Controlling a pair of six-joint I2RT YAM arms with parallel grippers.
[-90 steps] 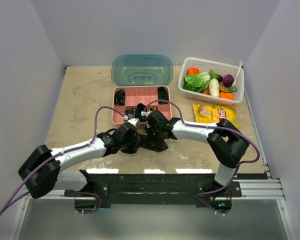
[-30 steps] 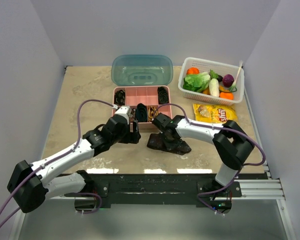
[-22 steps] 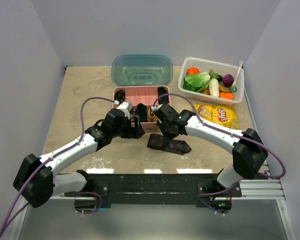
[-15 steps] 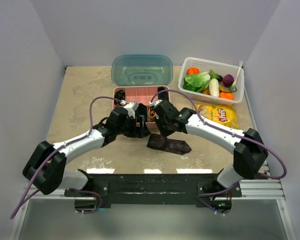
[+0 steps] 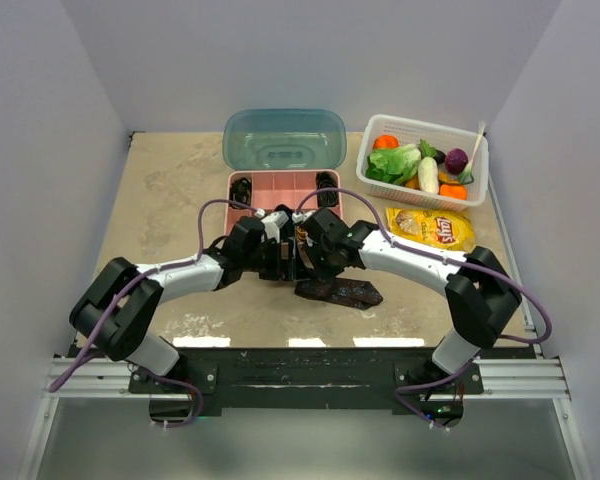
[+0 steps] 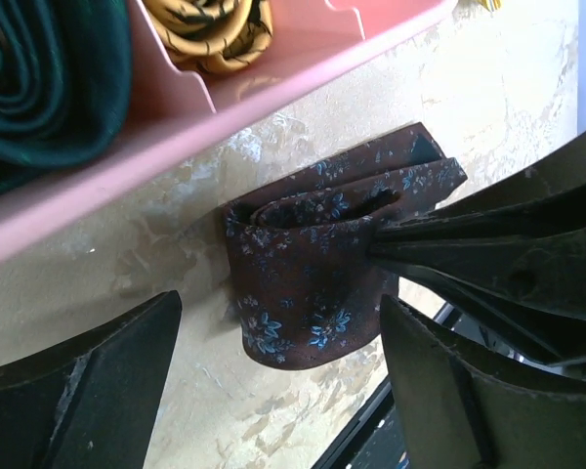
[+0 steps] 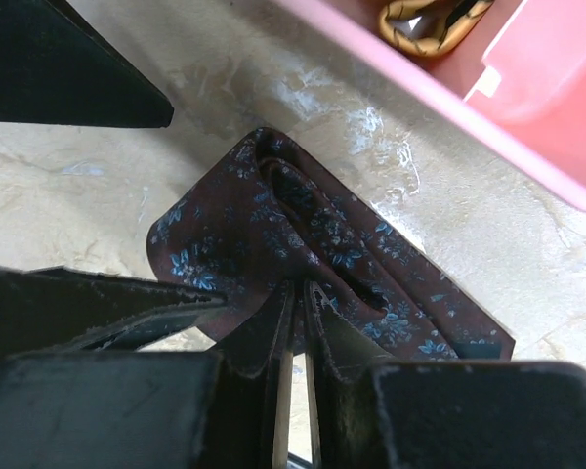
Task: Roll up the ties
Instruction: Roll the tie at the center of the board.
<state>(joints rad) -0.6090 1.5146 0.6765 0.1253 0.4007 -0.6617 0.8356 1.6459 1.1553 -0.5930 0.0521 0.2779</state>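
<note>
1. Hovering over the folded tie (image 6: 313,244) on the worktop (image 6: 127,254), just before the box (image 6: 273,93), with right gripper (image 7: 293,298) jaws narrow.
2. Moved closer than before with left gripper (image 6: 278,332); jaws wide, on either side of tie.

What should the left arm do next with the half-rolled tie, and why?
Probably lower and close the left pincer on the brown tie: its jaws stand open either side of the loose coil, while the right pincer holds none of it, so the roll could unwind.
</note>
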